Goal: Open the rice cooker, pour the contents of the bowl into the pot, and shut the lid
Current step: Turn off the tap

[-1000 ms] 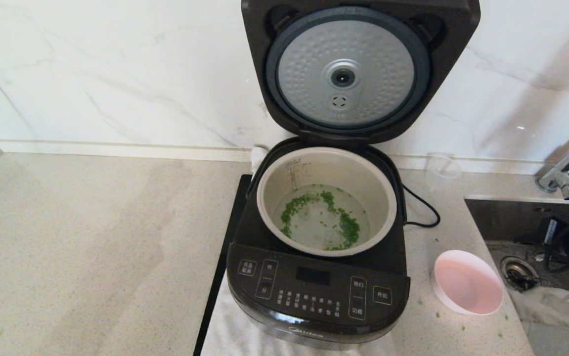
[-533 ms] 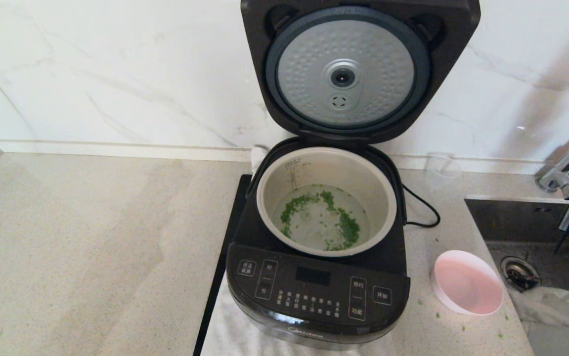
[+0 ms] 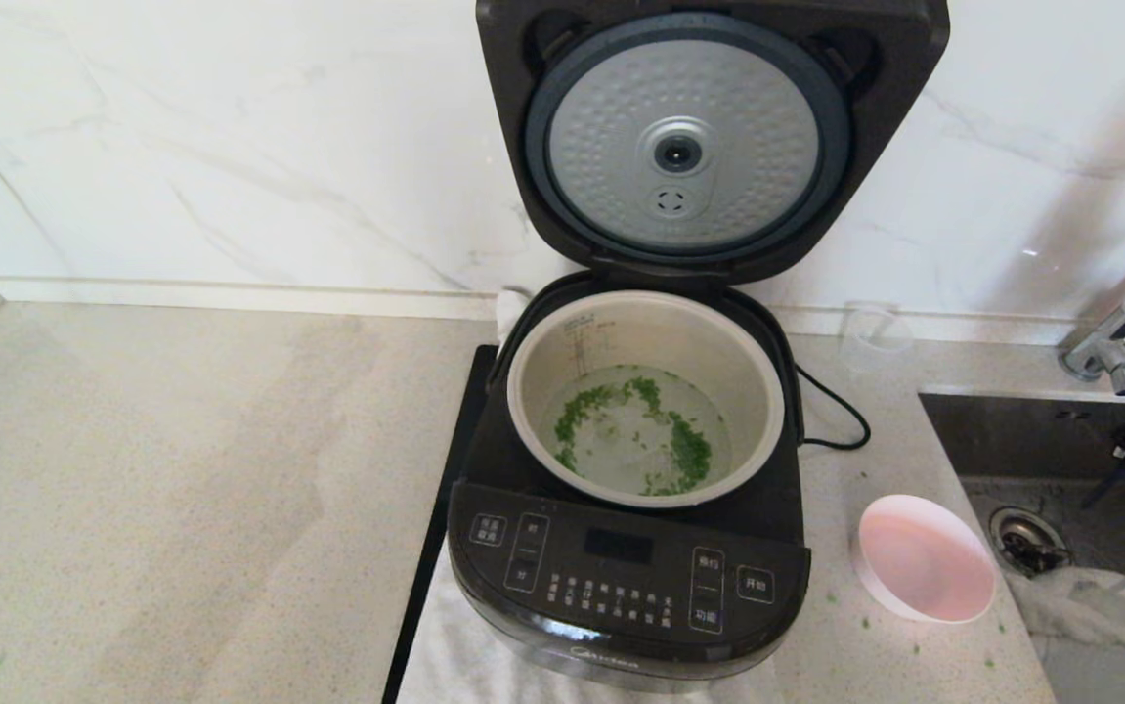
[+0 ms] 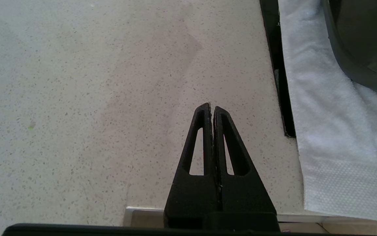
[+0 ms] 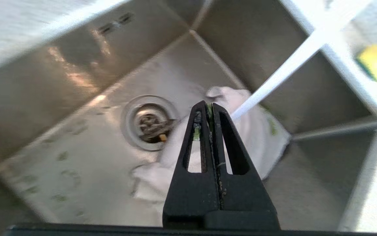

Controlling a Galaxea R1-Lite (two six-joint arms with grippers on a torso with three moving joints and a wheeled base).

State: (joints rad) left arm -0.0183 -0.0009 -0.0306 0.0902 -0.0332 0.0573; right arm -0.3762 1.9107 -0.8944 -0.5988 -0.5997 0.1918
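Cooker (image 3: 628, 577): we see it mid-counter (image 3: 181, 489) on a white towel (image 4: 332, 131), lid (image 3: 709, 137) upright.
Pot (image 3: 645, 396): green bits (image 3: 689, 450) in water.
Bowl (image 3: 924, 557): at the cooker's 3 o'clock.
Left gripper (image 4: 212, 109): fingers together, above bare counter, at the cooker's 9 o'clock.
Right gripper (image 5: 209, 106): fingers together, pointing down over the sink (image 5: 77, 108), above a cloth (image 5: 257, 131).

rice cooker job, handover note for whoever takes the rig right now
Left gripper: shut, empty, over the bare counter left of the rice cooker.
Right gripper: shut, empty, above the sink.
Done: lid stands open; green bits in water are in the pot; the bowl sits empty right of the cooker.
Left: close the lid.
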